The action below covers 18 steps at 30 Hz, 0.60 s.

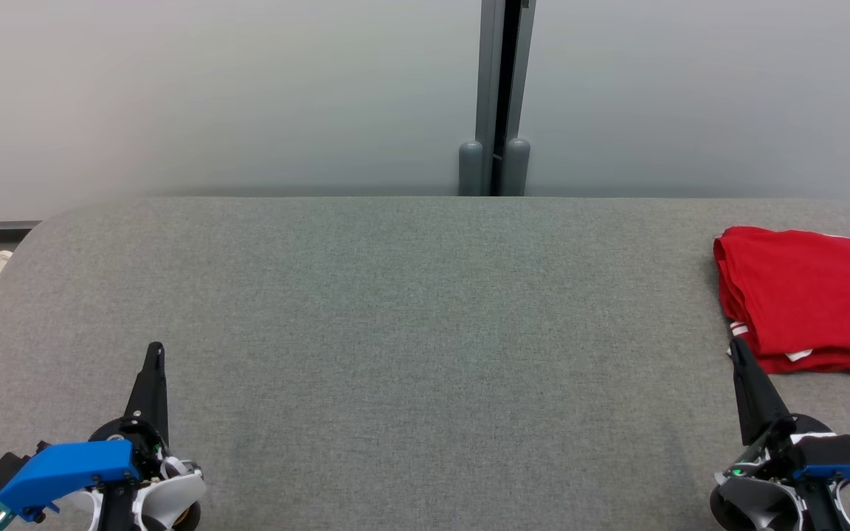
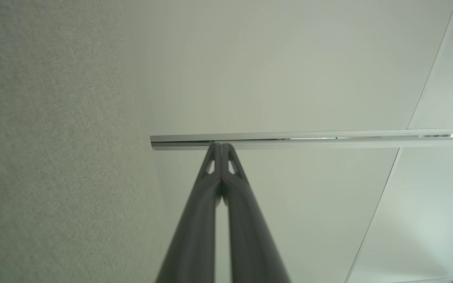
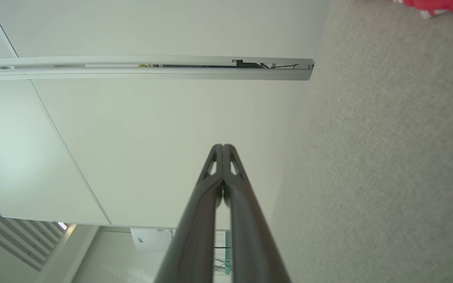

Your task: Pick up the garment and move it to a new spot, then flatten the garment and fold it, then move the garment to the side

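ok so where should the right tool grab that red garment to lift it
Probably the near-left corner of the folded red garment, where the stacked layers and white trim end. Come from the near side with the right tool, now shut just before that corner, opened first so it pinches all layers.

Matt grey woven cloth covers the table (image 1: 395, 310) — the red garment (image 1: 809, 295) is soft cloth.

The head camera is looking down over the table (image 1: 395, 310) toward the wall (image 1: 211, 88); both wrist cameras, rolled sideways, are facing that same wall.
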{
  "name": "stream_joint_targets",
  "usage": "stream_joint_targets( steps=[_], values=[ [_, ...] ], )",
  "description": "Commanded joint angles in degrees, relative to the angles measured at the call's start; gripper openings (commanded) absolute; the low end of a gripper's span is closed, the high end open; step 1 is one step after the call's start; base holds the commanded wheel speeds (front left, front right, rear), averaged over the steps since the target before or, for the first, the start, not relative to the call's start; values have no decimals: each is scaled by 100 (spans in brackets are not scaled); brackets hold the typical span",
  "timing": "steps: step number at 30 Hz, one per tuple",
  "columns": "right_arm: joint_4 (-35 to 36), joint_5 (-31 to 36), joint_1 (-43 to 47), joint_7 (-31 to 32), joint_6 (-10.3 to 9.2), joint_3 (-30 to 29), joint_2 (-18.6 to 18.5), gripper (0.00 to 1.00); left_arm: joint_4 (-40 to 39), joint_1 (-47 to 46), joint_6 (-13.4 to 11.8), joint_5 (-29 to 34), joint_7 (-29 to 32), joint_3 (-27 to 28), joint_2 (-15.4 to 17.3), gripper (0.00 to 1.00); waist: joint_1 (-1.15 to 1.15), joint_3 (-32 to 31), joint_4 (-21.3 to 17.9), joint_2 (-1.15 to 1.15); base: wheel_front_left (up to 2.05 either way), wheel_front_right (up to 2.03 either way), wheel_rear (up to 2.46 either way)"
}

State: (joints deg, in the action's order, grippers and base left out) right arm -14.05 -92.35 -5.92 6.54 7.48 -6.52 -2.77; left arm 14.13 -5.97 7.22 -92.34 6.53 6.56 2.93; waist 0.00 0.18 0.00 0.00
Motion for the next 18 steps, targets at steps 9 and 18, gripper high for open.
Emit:
stream_joint_targets(
  steps=[9,18],
  values=[
    [18,-14,-50,18,2,-13,-19,0,-23,-57,42,-15,21,10,-12,0,0,0,0,0,0,0,0],
    [18,-14,-50,18,2,-13,-19,0,-22,-57,40,-15,21,10,-12,0,0,0,0,0,0,0,0]
  ],
)
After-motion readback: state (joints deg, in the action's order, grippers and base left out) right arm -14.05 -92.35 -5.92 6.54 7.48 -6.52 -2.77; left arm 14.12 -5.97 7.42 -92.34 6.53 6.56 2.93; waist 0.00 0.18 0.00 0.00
